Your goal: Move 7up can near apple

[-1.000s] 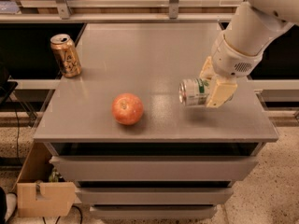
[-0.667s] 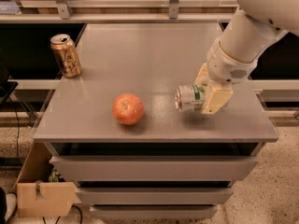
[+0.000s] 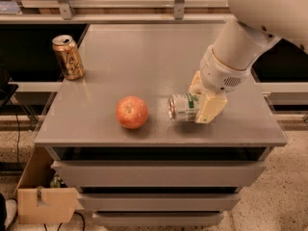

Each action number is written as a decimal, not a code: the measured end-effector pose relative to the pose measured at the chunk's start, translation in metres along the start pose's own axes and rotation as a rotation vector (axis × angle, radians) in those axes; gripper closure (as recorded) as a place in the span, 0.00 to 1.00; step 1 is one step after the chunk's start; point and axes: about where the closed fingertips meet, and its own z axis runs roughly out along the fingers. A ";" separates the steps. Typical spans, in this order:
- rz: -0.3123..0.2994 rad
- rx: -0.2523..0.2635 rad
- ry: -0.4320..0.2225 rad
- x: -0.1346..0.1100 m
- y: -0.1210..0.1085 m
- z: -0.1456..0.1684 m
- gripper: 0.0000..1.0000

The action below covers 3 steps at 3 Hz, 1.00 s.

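Note:
The 7up can [image 3: 182,108] is silver-white with green lettering and lies on its side, its silver end pointing left. My gripper [image 3: 201,102] is shut on the can, its cream fingers [image 3: 210,108] on either side of the can's right part, holding it just above or on the grey table top [image 3: 144,57]. The red-orange apple [image 3: 132,112] sits on the table a short way left of the can, with a small gap between them. My white arm reaches in from the upper right.
A gold-brown can [image 3: 68,57] stands upright at the table's left edge, farther back. Drawers run below the table's front edge [image 3: 159,142]. A cardboard box [image 3: 43,201] sits on the floor at lower left. A shelf rail runs behind the table.
My gripper has carried the 7up can leftward and slightly toward the front, closing much of the gap to the apple. The apple and the gold-brown can have not moved.

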 end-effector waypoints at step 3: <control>-0.059 -0.015 -0.048 -0.026 -0.001 0.017 0.82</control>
